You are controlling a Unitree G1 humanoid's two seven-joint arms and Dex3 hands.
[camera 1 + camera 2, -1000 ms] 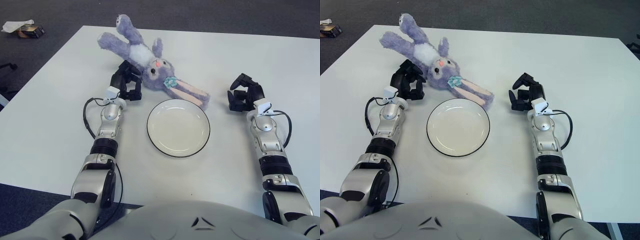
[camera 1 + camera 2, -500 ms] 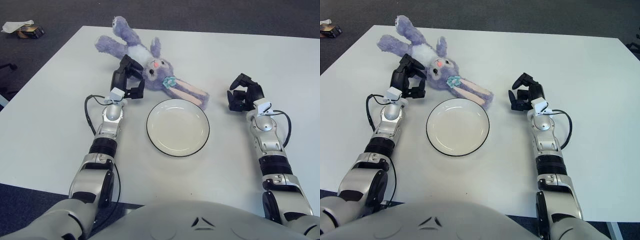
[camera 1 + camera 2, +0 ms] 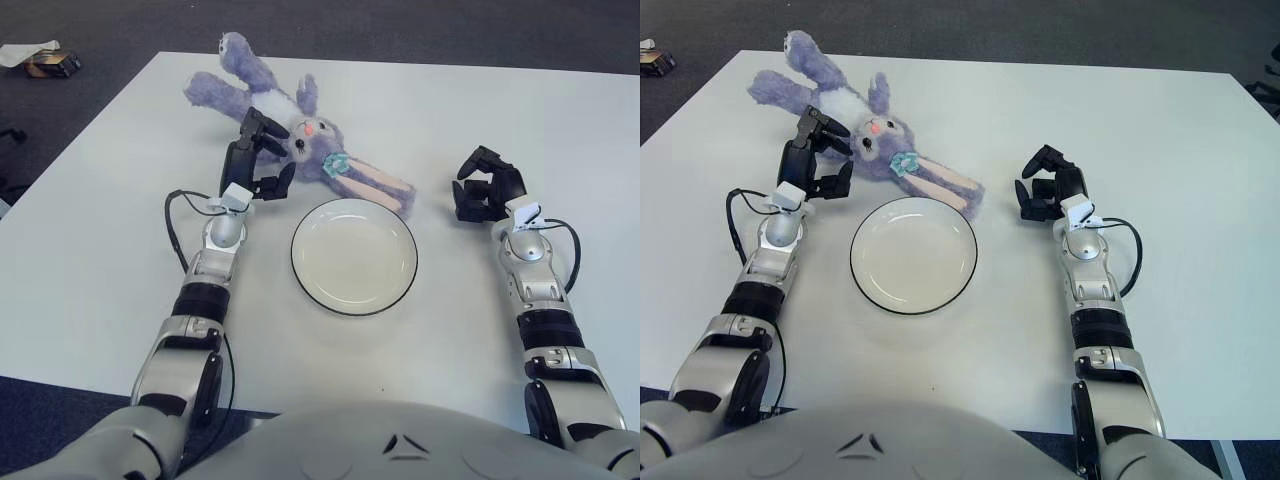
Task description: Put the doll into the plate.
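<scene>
The plate (image 3: 354, 256) sits nearest on the white worktop (image 3: 100, 260), empty, between the two forearms and just inside and short of the left hand (image 3: 258, 160). That hand stands raised at the doll's side with its fingers spread and curved, holding nothing yet; whether a fingertip already brushes the plush cannot be told. The right hand (image 3: 486, 188) shows out to the right of the plate, fingers loosely curled around nothing, well apart from the toy. Just beyond the left hand lies the doll (image 3: 292, 135), a purple plush rabbit on its back, head toward the plate, one long ear trailing almost to the plate's far rim. It looks light, soft and floppy, so limbs and ears would likely dangle; the round head or chest seems the firmest place to pinch.
</scene>
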